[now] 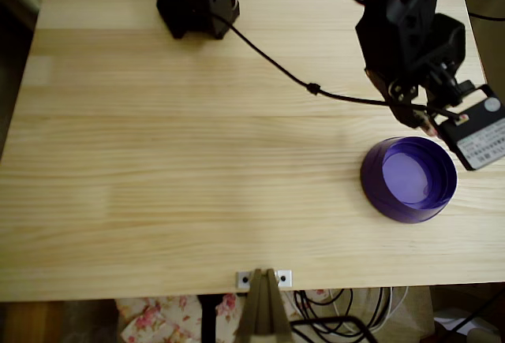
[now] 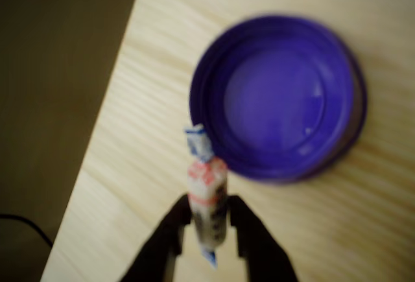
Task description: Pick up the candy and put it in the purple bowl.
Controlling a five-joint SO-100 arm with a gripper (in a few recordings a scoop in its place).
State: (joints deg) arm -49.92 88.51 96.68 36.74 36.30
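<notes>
Pinching the candy (image 2: 207, 194) upright between its closed fingers at the bottom of the wrist view, the tool (image 2: 209, 233) hangs just off the purple bowl (image 2: 279, 97) rim, probably lining up a drop onto the bowl, not the bench (image 2: 363, 230).

A home room, by the look of it. A pale wooden table (image 1: 197, 162) stands over floral-patterned fabric (image 1: 158, 319) and loose cables (image 1: 331, 307).

bowl (image 2: 279, 97) purple, violet inside | candy (image 2: 206, 191) white-pink, blue ends | fingers (image 2: 249, 236) black
</notes>
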